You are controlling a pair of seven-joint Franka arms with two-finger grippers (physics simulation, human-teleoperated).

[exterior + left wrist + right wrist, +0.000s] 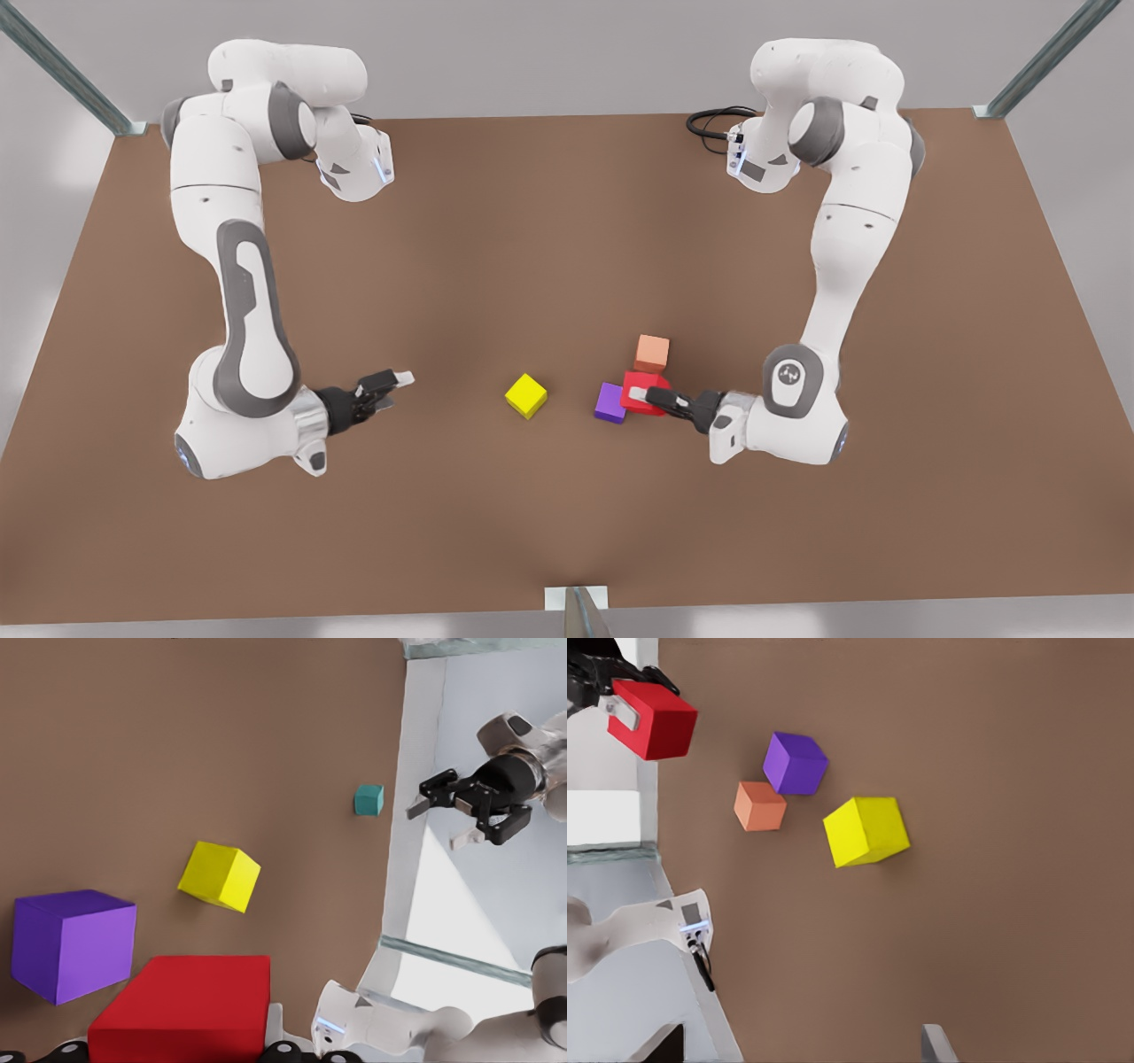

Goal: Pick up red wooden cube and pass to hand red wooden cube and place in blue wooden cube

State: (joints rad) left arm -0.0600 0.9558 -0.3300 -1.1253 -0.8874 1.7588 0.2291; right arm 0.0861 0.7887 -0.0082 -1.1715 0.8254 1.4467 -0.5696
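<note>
left gripper (654, 397) jaws pinching red wooden cube (640, 390) above bench (532, 248), hand (390, 390) spread over open bench, four other cubes

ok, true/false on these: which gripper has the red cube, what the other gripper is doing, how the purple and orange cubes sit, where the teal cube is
1. The left gripper is shut on the small red wooden cube. True.
2. The right gripper holds the yellow cube. False: it is open and empty, and the yellow cube sits apart on the table.
3. The purple cube is stacked on the salmon-orange cube. False: both rest on the brown table, apart.
4. The small teal cube sits on the table. True.
</note>
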